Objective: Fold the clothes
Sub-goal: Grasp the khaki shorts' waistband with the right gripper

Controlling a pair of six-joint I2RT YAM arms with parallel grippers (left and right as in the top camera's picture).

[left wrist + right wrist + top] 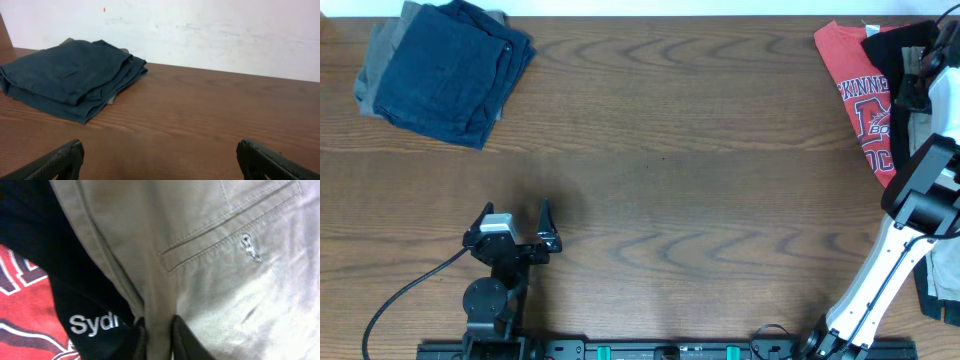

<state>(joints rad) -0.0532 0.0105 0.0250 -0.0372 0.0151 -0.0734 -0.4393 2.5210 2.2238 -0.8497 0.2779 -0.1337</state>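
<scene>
The tan khaki trousers (200, 270) fill the right wrist view, with a stitched pocket and buttonhole. My right gripper (157, 337) is shut on a fold of them. Under them lie a black garment (75, 295) with white lettering and a red white-printed T-shirt (25, 325). In the overhead view the red T-shirt (860, 90) and the pile sit at the right edge, where the right arm (920, 190) reaches. A folded navy garment (450, 65) on a grey one lies far left, and shows in the left wrist view (70, 75). My left gripper (515, 235) is open and empty over bare table.
The brown wooden table (670, 150) spreads between the two piles. A white wall (225, 30) stands behind the table's far edge. A black cable (400, 295) runs from the left arm toward the front left.
</scene>
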